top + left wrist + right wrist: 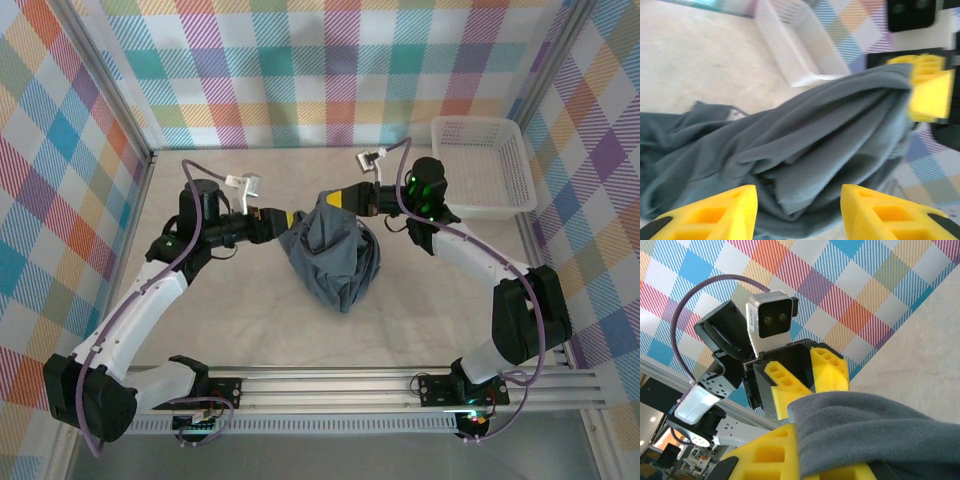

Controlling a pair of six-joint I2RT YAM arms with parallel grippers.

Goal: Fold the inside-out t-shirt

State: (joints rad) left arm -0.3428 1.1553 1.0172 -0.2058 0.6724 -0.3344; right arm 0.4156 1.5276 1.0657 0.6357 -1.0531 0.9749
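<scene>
Had blocky yellow fingers (715, 212) with open cells on left gripper (799, 200) and right gripper (330, 200). Behind the fingers, showed black housings (428, 185), one lit green, and a white camera box (771, 315) with two dark lenses. Farther back, wore white links (140, 300), black joints (525, 315), and purple cables (720, 279) looping alongside.

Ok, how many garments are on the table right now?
1. The dark grey t-shirt sits bunched up between the left gripper and the right gripper. A second piece could be hidden under the bunch; I can't tell from these views.
</scene>
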